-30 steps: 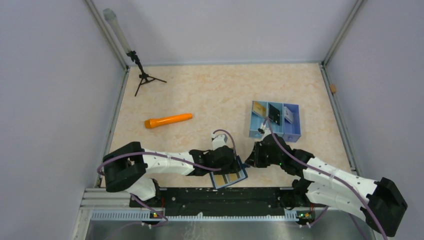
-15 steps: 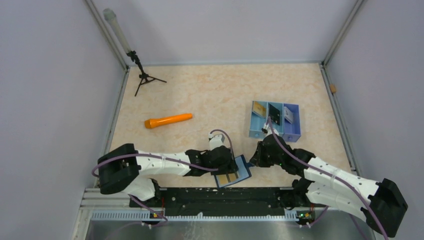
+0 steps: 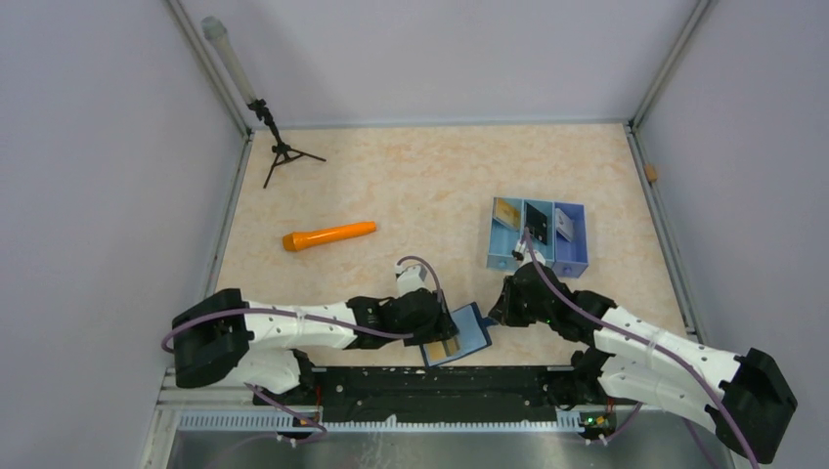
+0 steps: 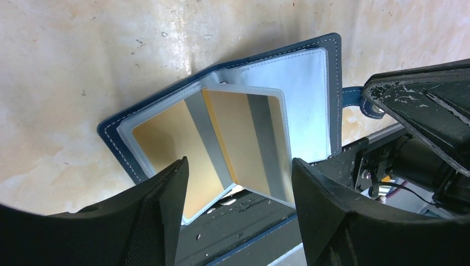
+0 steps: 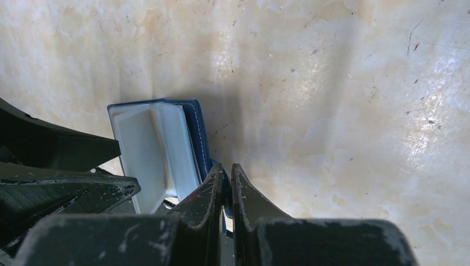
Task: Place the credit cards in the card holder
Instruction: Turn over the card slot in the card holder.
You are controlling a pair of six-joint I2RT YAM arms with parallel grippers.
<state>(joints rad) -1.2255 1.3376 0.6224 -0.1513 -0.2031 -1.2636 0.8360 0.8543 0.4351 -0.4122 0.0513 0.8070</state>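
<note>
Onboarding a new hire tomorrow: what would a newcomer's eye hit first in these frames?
The open card holder at the table's near edge between the two arms, two gold-yellow cards showing in its clear sleeves. The left fingers stand open over it while the right fingers are shut on its edge. After that, the orange tapered object left of centre and the blue compartment tray to the right.

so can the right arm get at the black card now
probably not yet: the black card lies close in the tray, unblocked, but the right gripper is shut on the card holder
</note>
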